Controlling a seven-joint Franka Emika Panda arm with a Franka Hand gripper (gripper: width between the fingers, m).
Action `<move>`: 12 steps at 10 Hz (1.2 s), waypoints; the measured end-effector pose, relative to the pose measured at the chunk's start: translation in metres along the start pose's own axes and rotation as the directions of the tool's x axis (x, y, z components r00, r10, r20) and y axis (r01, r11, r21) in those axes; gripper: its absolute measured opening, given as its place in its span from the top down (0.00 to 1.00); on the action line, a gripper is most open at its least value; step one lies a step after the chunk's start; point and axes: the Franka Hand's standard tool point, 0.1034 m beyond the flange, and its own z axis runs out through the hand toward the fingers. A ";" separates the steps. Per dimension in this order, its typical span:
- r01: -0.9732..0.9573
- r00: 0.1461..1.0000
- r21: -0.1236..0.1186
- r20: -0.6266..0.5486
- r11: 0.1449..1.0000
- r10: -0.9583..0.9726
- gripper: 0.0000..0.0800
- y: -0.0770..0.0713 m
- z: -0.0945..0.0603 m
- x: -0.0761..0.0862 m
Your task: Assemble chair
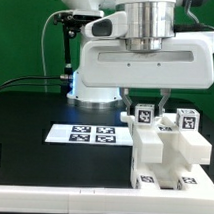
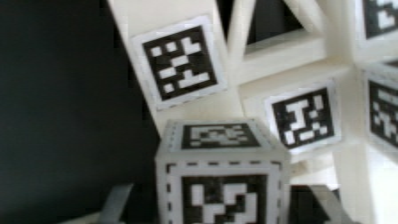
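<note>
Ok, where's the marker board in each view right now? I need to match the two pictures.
Exterior view: the marker board lies flat on the black table, toward the exterior view's left of the chair, below the robot's base.
Wrist view: not in it; only tagged white chair parts show.
Shared landmark: the chair's tagged white blocks.

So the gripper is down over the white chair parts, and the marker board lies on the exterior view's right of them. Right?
Not quite. The gripper is indeed down over the white chair parts, but the marker board lies on the exterior view's left of them, flat on the black table. The exterior view shows this.
</note>
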 end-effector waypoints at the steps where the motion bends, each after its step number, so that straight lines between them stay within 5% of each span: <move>1: -0.132 0.991 0.003 -0.002 0.991 0.132 0.65 0.000 0.000 0.001; 5: -0.639 0.769 0.013 -0.004 0.769 0.639 0.65 0.002 0.000 0.000; 8: -0.801 0.599 0.026 0.013 0.598 0.801 0.65 0.005 0.002 -0.001; 9: -0.763 0.647 0.023 0.012 0.646 0.763 0.65 0.004 0.003 -0.003; 10: -0.711 0.703 0.024 0.012 0.703 0.711 0.39 0.001 0.003 -0.003; 11: -0.594 0.804 0.024 0.010 0.804 0.594 0.39 -0.001 0.002 -0.003; 12: -0.409 0.913 0.031 0.004 0.912 0.409 0.25 -0.001 0.000 0.000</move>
